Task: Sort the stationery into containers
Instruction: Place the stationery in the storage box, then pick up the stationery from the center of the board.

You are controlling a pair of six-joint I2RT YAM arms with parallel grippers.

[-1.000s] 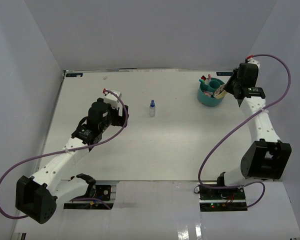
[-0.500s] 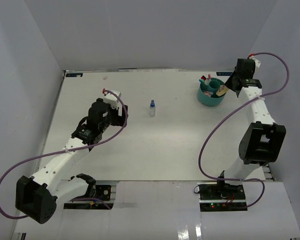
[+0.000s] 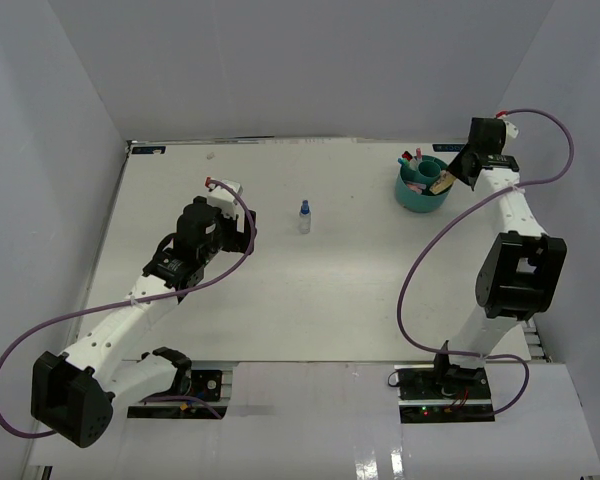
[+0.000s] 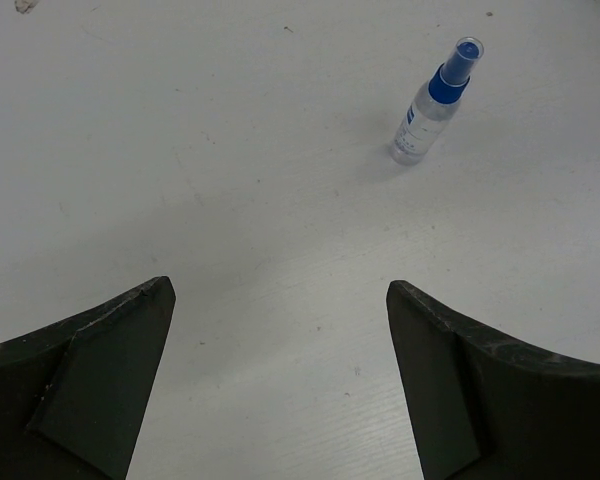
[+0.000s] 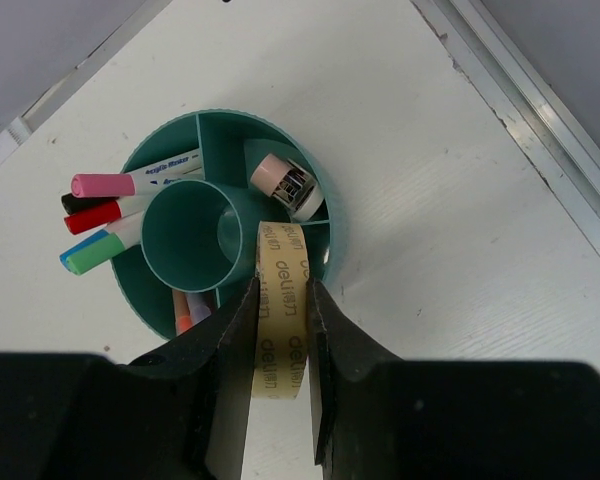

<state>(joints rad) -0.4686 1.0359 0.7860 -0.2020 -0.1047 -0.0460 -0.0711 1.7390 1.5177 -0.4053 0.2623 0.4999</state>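
We log the right end effector point(image 5: 280, 298) clamped on an upright tan tape roll point(image 5: 281, 345) over the teal organiser point(image 5: 336, 240), which holds marker pens point(image 5: 110, 212). The left end effector point(image 4: 278, 300) is spread apart above the surface point(image 4: 180, 150), near the standing blue-capped spray bottle point(image 4: 430, 108).

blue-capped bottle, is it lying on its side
No, the blue-capped bottle stands upright on the table, cap on top, ahead of the open left claw.

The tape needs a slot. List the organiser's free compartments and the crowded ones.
Free: the central well amid the organiser slots; some room beside the pink-capped tube. Crowded: around the markers, and the pens beside the tape roll in the right end effector.
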